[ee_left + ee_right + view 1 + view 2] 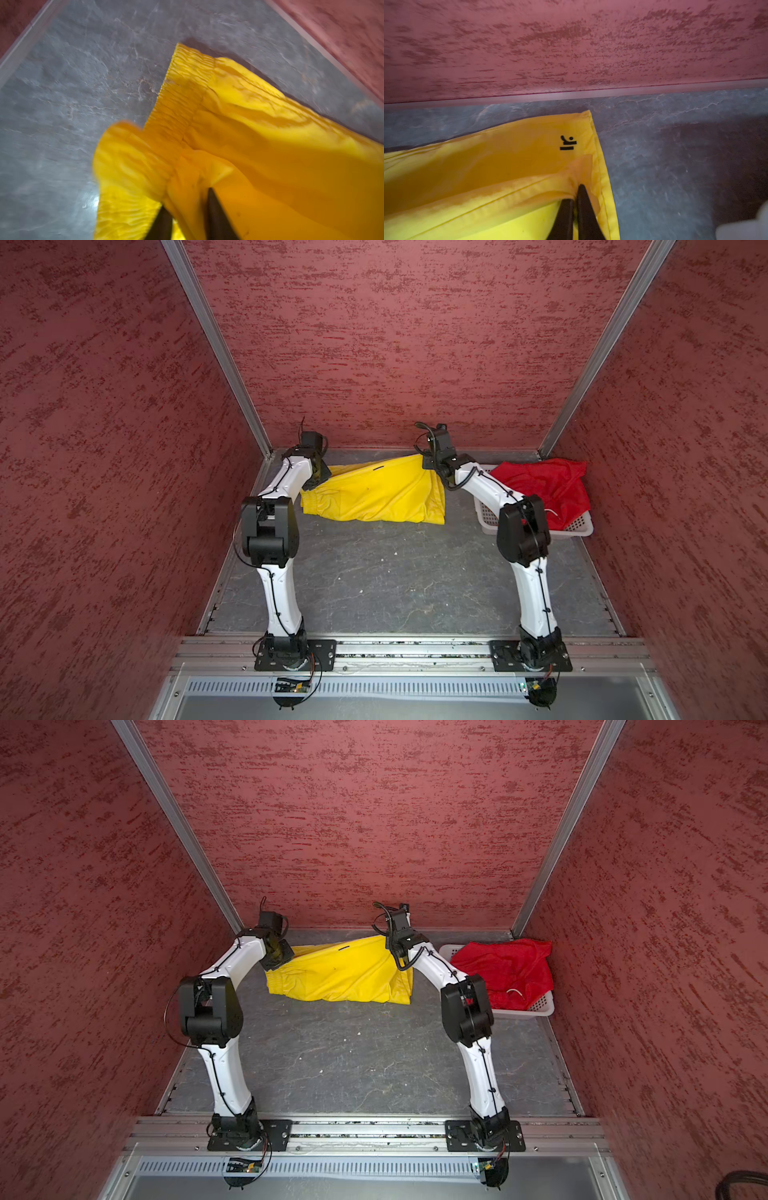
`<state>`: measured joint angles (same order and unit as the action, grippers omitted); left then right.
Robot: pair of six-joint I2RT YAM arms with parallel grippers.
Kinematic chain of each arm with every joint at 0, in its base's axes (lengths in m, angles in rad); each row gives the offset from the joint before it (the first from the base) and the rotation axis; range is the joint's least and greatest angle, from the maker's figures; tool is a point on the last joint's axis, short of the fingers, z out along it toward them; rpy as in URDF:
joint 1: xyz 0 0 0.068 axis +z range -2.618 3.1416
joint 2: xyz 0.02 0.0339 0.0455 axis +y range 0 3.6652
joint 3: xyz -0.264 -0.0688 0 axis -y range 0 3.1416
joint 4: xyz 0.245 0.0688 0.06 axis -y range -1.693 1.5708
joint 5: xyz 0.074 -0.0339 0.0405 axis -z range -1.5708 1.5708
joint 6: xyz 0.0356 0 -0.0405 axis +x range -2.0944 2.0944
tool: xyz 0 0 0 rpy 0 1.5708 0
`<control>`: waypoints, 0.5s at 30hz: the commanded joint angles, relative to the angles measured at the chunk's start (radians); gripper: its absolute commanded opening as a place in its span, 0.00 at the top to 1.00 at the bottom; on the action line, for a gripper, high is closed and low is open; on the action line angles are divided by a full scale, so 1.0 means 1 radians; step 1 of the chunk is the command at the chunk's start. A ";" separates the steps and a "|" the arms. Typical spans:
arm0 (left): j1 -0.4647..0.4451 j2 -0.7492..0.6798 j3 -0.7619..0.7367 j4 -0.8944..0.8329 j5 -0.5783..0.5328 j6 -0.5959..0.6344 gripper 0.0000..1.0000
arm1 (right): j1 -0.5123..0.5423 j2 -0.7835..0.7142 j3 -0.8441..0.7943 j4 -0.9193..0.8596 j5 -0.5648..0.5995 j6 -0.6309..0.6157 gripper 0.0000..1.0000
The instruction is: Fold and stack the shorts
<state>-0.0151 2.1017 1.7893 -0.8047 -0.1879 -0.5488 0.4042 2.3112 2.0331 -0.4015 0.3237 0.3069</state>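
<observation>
Grey tabletop (395, 572) holds yellow shorts (374, 493) between left hand (187, 197) and right hand (574, 193)

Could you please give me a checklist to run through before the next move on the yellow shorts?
1. Right tool shut on the bright yellow cloth shorts: ok.
2. Left tool clear of the waistband: cannot tell; jaws apart, cloth between.
3. Yellow shorts lying flat: not ok, wrinkled.
4. Bright red cloth shorts in the white perforated plastic basket, away from both tools: ok.
5. Grey tabletop in front of the yellow shorts bare: ok.
</observation>
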 commanded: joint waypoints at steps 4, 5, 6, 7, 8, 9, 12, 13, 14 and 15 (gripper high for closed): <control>0.044 0.092 0.189 -0.058 -0.053 0.021 0.31 | -0.058 0.293 0.446 -0.180 0.095 -0.061 0.53; 0.048 0.099 0.226 -0.072 -0.058 0.020 0.29 | -0.062 0.328 0.505 -0.190 0.095 -0.063 0.50; 0.049 0.099 0.253 -0.083 -0.065 0.022 0.27 | -0.067 0.351 0.546 -0.198 0.095 -0.063 0.48; 0.052 0.092 0.273 -0.092 -0.074 0.023 0.25 | -0.069 0.366 0.583 -0.210 0.095 -0.059 0.46; 0.049 0.076 0.277 -0.092 -0.083 0.023 0.24 | -0.072 0.364 0.593 -0.219 0.095 -0.053 0.45; 0.047 0.057 0.270 -0.090 -0.092 0.023 0.24 | -0.072 0.355 0.587 -0.224 0.095 -0.049 0.44; 0.024 -0.033 0.177 -0.062 -0.159 0.031 0.21 | -0.071 0.265 0.482 -0.229 0.062 -0.023 0.40; 0.014 -0.075 0.124 -0.043 -0.172 0.036 0.20 | -0.069 0.208 0.401 -0.217 0.040 -0.012 0.40; 0.003 -0.113 0.064 -0.021 -0.182 0.038 0.19 | -0.065 0.145 0.314 -0.196 0.024 -0.008 0.38; -0.005 -0.151 0.012 -0.004 -0.185 0.036 0.18 | -0.061 0.090 0.235 -0.166 0.014 -0.006 0.37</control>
<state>0.0116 2.0365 1.8927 -0.8368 -0.3153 -0.5285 0.3275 2.5626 2.3974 -0.5880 0.3683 0.2768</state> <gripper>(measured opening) 0.815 0.625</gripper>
